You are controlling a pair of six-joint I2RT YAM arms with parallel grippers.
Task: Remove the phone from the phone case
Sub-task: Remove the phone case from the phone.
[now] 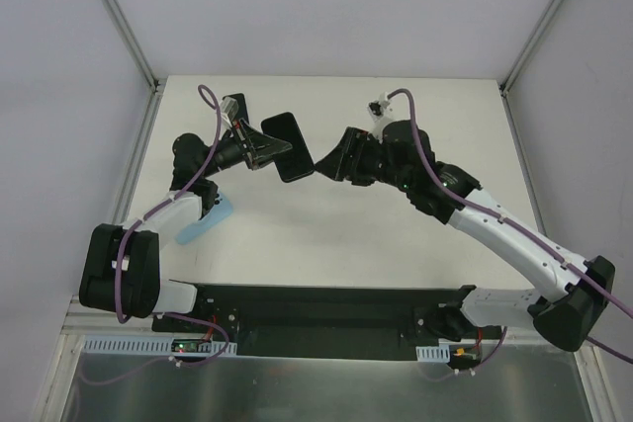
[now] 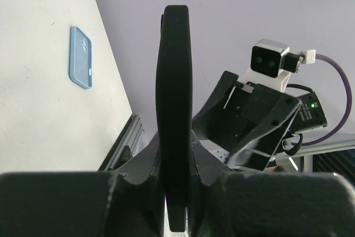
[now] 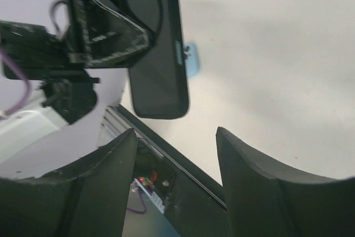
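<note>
My left gripper [image 1: 267, 150] is shut on one long edge of a black phone [image 1: 290, 145] and holds it above the table. In the left wrist view the phone [image 2: 173, 98] stands edge-on, clamped between the jaws. The light blue phone case [image 1: 206, 220] lies empty on the table by the left arm, apart from the phone; it is small at the upper left [image 2: 80, 56]. My right gripper [image 1: 331, 161] hangs open just right of the phone, touching nothing. From the right wrist, the phone [image 3: 158, 65] sits ahead of the spread fingers [image 3: 252, 176], with a sliver of the case [image 3: 192, 64] behind it.
A black mounting rail [image 1: 326, 315] runs along the near table edge between the arm bases. Aluminium frame posts [image 1: 124, 17] and white walls enclose the white table [image 1: 396, 244] on three sides.
</note>
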